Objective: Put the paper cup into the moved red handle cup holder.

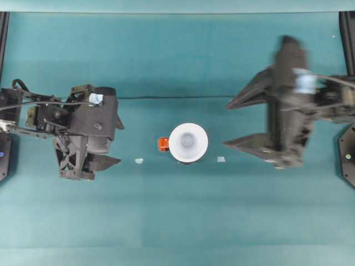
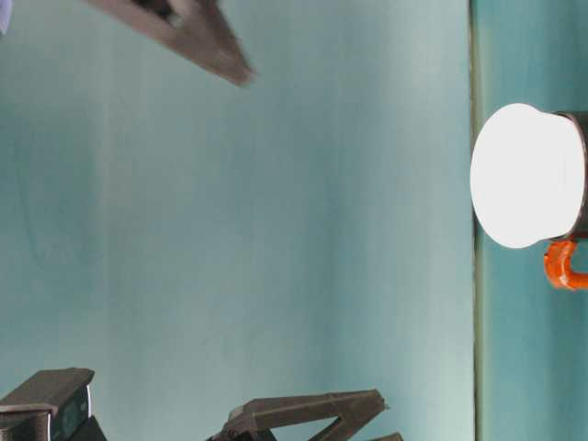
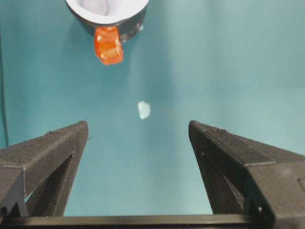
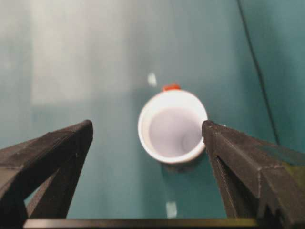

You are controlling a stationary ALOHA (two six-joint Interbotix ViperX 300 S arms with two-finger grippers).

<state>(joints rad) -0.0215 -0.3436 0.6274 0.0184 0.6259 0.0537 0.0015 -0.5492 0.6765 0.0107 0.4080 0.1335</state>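
Observation:
The white paper cup [image 1: 188, 142] sits upright inside the black red handle cup holder [image 1: 192, 162] at the table's middle, its orange-red handle [image 1: 163, 144] pointing left. My left gripper [image 1: 116, 142] hovers open to the left, empty, facing the handle [image 3: 108, 44] and the holder [image 3: 131, 27]. My right gripper [image 1: 227, 125], blurred, hangs open and empty to the right of the cup. In the right wrist view the cup [image 4: 172, 126] lies between and beyond the spread fingers of the right gripper [image 4: 147, 124]. At table level the cup [image 2: 528, 175] rises out of the holder [image 2: 580, 175].
Two small pale scraps lie on the teal cloth, one left of the holder [image 1: 138, 160] and one right of it [image 1: 221, 159]. Black frame posts [image 1: 3, 33] stand at the far corners. A seam [image 1: 166, 98] runs across the cloth behind the cup.

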